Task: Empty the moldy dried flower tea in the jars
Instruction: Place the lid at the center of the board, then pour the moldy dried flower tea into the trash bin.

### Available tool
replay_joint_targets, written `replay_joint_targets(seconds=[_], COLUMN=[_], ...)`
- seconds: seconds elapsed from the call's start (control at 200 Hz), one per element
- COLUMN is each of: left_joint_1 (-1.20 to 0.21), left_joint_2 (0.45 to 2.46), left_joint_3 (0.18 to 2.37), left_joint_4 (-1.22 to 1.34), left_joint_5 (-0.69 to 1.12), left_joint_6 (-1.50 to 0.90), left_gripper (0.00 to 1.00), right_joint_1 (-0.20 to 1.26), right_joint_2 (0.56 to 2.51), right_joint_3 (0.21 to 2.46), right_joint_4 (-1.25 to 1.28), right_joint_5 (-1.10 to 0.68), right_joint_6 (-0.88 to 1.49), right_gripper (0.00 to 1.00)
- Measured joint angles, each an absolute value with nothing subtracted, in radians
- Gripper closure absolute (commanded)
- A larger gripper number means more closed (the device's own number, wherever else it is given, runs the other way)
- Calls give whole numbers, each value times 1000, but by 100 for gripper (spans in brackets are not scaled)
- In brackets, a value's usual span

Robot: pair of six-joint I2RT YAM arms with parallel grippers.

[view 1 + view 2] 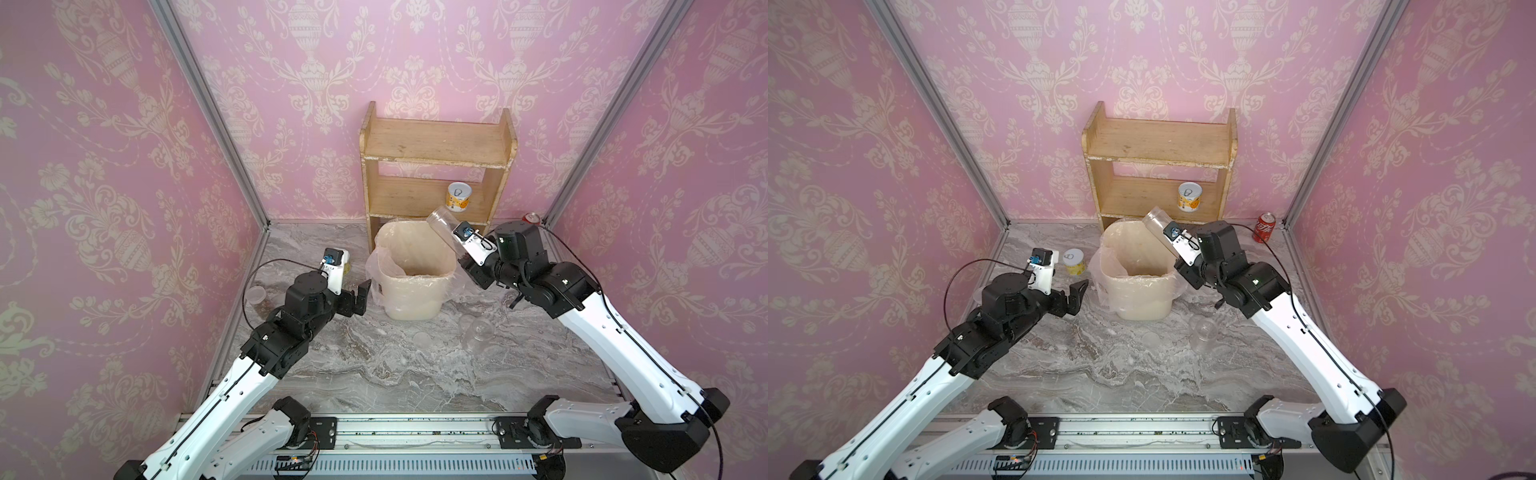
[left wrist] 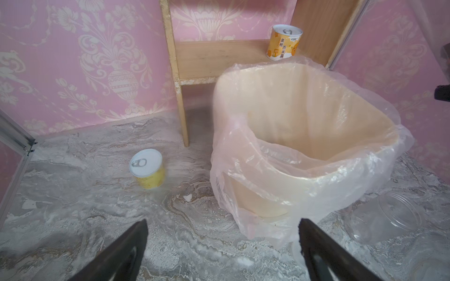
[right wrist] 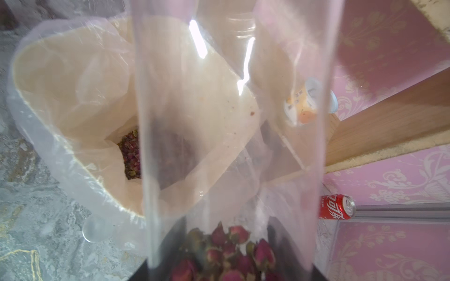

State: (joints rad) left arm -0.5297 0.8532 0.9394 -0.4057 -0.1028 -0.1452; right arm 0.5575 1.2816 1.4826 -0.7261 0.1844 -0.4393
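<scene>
The right arm extends over the lined waste bin (image 1: 411, 299). The right tool (image 1: 457, 251) is clamped on a tilted clear jar (image 1: 441, 224), with dried rose buds (image 3: 229, 253) resting at its gripped end. The left arm is held high beside the bin, and the left tool (image 2: 222, 243) stands spread apart, empty.

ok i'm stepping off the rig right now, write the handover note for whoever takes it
Left claw: open and empty, beside the lined bin.
Right claw: shut on a clear jar, held tilted over the bin's far rim. The rosebuds sit at the jar end by the claw, not poured out.
Done: dumped tea lies in the bin bottom. An empty jar lies on the table on the right arm's side, with a loose lid near it.
Left to do: tip out the held jar. A lidded jar behind the left arm, partly hidden, looks to hold tea.
</scene>
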Motion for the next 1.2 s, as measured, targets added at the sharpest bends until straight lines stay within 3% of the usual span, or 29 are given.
replay_joint_targets(seconds=[0.43, 1.201], left_joint_1=[-447, -447], left_joint_2=[902, 791], left_joint_3=[938, 790], left_joint_4=[-388, -285], left_joint_5=[21, -78], left_joint_6=[-78, -151], left_gripper=[1, 1], right_joint_1=[556, 604], right_joint_2=[1404, 1493], right_joint_3=[1596, 1679], right_joint_4=[-868, -938], right_joint_5=[304, 566], right_joint_6=[-645, -968], right_gripper=[78, 77])
